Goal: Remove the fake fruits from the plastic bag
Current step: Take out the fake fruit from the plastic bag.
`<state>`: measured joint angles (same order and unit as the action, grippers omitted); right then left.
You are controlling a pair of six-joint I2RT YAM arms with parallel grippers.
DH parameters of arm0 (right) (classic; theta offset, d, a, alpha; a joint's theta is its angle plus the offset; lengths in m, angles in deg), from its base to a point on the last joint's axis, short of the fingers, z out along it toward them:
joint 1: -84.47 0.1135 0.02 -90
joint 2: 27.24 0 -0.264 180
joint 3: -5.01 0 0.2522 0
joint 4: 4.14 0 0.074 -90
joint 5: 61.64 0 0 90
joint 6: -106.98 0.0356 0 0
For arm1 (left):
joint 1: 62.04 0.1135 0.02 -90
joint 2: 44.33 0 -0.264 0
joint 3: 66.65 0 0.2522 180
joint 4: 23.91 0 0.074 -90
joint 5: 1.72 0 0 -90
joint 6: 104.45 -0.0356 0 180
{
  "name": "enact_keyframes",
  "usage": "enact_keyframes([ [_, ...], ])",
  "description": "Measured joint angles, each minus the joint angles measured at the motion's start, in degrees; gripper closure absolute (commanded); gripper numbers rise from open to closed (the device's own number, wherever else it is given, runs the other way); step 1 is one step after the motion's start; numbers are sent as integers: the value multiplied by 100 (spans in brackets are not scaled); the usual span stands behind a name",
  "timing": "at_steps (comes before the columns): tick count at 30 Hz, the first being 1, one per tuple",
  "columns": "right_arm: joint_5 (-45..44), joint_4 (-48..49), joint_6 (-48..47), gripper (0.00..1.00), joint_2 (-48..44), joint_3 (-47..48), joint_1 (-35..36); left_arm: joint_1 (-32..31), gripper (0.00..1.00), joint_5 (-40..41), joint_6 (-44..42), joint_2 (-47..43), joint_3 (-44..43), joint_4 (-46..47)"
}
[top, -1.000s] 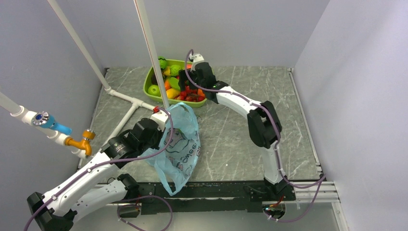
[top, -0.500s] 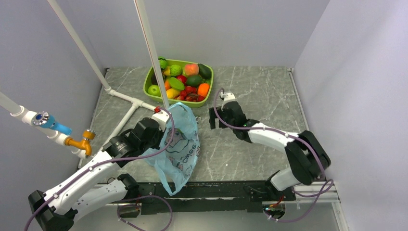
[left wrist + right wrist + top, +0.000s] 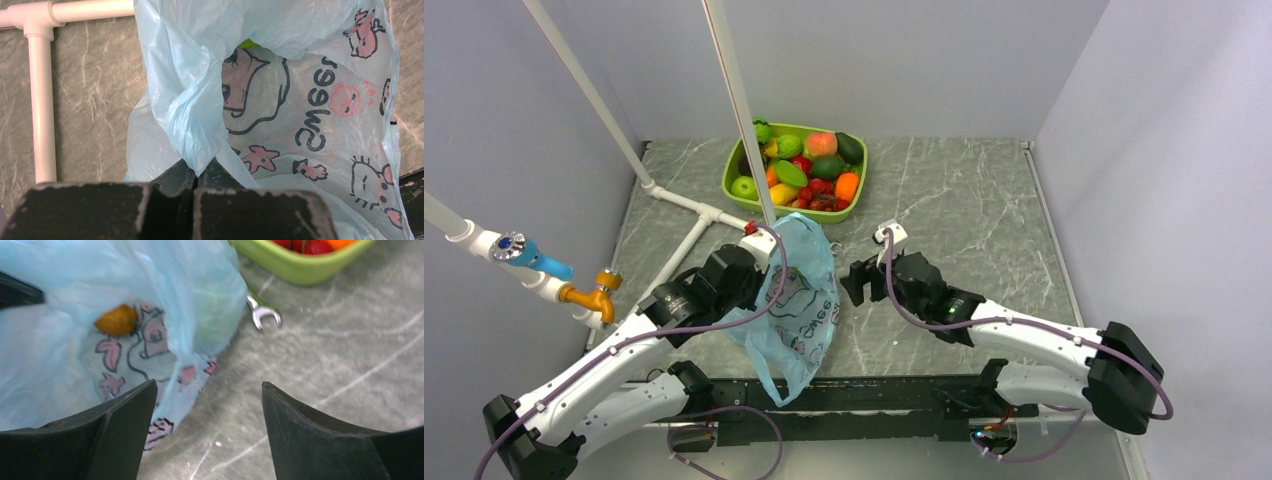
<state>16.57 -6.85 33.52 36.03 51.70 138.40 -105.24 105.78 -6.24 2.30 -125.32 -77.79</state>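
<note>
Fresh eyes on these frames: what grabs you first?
The blue bag at table centre, pinched in the shut left gripper, its mouth gaping. The open right gripper faces that mouth, where a brownish-orange fruit shows inside. Behind, a green tray full of fruits sits near the back wall.

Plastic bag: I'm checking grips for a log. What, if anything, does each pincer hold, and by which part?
Left pincer is shut on the plastic bag, pinching a bunched fold near its mouth. Right pincer is open, holding nothing.
</note>
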Motion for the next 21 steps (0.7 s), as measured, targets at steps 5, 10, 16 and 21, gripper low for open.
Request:
enact_keyframes([
  [5, 26, 293, -374, 43, 66, 487, 323, 0, 100, 39, 2, 0, 0, 0],
  [10, 26, 533, -754, 47, 595, 883, 848, 0, 100, 76, 4, -9, 0, -2],
  [16, -173, 431, -1099, 47, 1816, 1421, 1611, 0, 100, 83, 4, -20, 0, -2],
  [21, -608, 343, -1163, 41, 2896, 1849, 1731, 0, 100, 83, 4, -22, 0, -2],
])
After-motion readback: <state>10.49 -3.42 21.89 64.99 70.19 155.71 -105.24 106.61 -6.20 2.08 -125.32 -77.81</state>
